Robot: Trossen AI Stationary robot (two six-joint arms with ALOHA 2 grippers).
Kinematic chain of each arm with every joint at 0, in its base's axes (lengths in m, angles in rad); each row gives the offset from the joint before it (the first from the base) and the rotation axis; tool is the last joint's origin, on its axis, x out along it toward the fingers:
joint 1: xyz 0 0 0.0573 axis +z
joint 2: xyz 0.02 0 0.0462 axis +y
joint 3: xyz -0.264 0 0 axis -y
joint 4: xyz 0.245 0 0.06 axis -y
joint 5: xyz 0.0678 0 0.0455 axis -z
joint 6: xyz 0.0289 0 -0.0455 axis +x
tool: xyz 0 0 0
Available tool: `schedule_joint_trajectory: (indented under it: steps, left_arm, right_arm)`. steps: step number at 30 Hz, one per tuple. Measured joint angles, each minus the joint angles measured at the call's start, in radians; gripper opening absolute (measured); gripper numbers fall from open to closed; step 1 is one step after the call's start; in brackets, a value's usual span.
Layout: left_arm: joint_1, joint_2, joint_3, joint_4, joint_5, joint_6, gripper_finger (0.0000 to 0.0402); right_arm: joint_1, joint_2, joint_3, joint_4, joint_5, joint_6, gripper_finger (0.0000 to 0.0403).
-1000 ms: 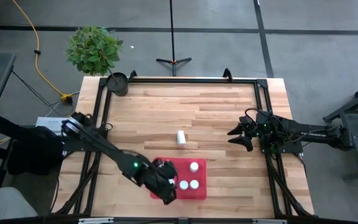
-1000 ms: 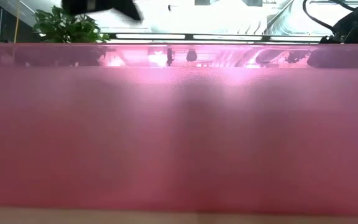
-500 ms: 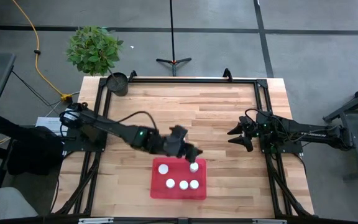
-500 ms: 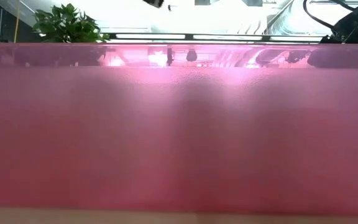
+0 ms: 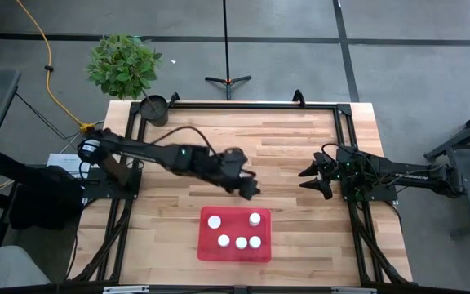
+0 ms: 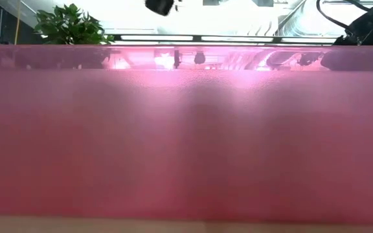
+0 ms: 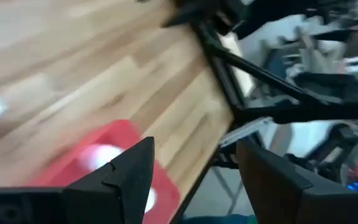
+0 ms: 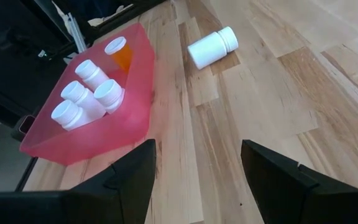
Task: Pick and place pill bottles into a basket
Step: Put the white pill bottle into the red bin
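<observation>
The red basket point(image 5: 235, 227) sits near the table's front edge, and several white-capped pill bottles point(image 5: 241, 242) stand upright in it, one of them amber point(image 8: 120, 53). One white pill bottle point(image 8: 211, 47) lies on its side on the wood just beyond the basket. In the high view my left gripper point(image 5: 250, 191) hides that bottle. The gripper hovers open above the table near the basket's far edge, with nothing between its fingers point(image 7: 194, 143). My right gripper point(image 5: 307, 180) waits open at the table's right side. The basket's wall point(image 6: 186, 142) fills the low view.
A small dark pot point(image 5: 154, 109) stands at the table's far left corner, with a leafy plant point(image 5: 123, 64) growing out of it. Black frame rails point(image 5: 243, 104) run along the table's edges. Bare wood lies between the basket and the far rail.
My left gripper has left the basket's near left corner. It has risen, rolled, and swung toward the far and right edges, ending over the lying bottle. Two bottles it had covered at the basket's left now show upright.
</observation>
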Motion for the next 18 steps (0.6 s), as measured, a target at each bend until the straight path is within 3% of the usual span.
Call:
schedule_joint_trajectory:
  steps: [3,8,13,18]
  left_arm:
    - [0.03,-0.015,0.094,-0.293,-0.009,-0.019,0.0265]
    - [0.049,-0.015,0.267,-0.657,-0.122,-0.072,0.0262]
    - [0.063,-0.015,0.321,-0.794,-0.153,-0.151,0.0259]
    - [0.085,0.013,0.312,-0.835,-0.084,-0.174,0.0259]
  right_arm:
    - [0.0,0.001,0.0,0.0,0.0,0.0,0.0226]
    - [0.0,0.004,0.0,0.0,0.0,0.0,0.0226]
    - [0.0,0.014,0.0,0.001,0.0,0.0,0.0226]
    - [0.0,0.014,0.0,0.001,0.0,0.0,0.0226]
